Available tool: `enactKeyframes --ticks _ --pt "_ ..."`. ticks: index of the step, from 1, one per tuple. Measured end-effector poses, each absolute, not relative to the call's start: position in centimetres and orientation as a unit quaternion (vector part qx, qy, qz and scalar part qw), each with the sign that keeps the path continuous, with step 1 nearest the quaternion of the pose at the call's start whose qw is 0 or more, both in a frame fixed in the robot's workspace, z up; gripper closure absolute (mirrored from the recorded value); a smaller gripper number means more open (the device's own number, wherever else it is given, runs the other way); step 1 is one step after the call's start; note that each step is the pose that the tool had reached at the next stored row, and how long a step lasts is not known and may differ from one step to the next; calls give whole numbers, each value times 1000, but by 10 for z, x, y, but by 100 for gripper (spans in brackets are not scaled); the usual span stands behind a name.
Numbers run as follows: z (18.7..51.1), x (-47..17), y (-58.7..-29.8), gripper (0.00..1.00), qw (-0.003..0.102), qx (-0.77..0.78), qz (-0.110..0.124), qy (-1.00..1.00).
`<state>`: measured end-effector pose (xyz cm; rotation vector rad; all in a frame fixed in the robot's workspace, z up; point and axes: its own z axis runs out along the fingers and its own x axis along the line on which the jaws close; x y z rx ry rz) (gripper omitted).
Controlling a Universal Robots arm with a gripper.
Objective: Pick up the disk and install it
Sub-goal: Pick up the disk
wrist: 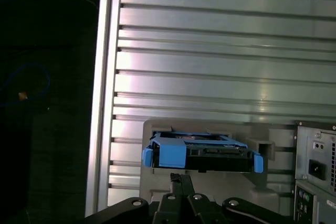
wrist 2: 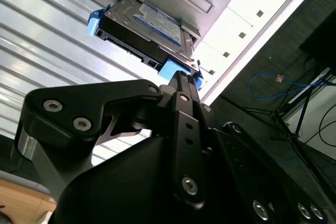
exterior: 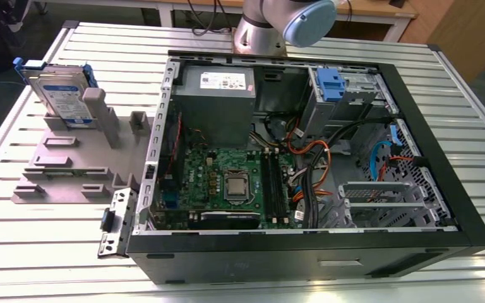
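Slatted metal table (exterior: 40, 246), disk (exterior: 57, 95) partly hidden in grey holder (exterior: 65, 170), gripper (wrist: 181, 178) pressed together near it

- Your arm (exterior: 257, 30) appears in the exterior view as a silver link topped by a pale blue joint cap (exterior: 308, 19).
- Your gripper (wrist: 181, 177) has its 2 black fingers (wrist: 175, 191) pressed together tip to tip, with nothing clamped between them.
- In the second wrist view, the fingers form 1 narrow bar running forward from the tool body.
- A black linkage arm (wrist 2: 89, 111) with 2 bolts folds outward beside that bar.
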<state>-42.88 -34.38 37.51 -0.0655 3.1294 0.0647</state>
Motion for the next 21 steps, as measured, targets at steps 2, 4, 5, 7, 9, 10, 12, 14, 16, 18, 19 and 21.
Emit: enactKeyframes --ticks 2,4,5,7,9,10,12,14,16,18,19,21 --pt "375 -429 -344 89 5 -26 21 999" --pt "375 -429 -344 89 5 -34 21 999" --pt "375 -429 -344 89 5 -39 21 999" --pt "375 -429 -344 89 5 -52 21 998" --pt "375 -429 -344 89 4 -66 21 998" --pt "375 -429 -344 89 4 -74 21 997" --pt "375 -429 -344 89 4 -89 21 996" --pt "375 -429 -344 89 4 -103 21 994" --pt "375 -429 -344 89 3 -112 21 993" --pt "375 -429 -344 89 3 -113 21 993" --pt "375 -429 -344 89 3 -113 21 993" --pt "375 -429 -344 89 3 -113 21 993"
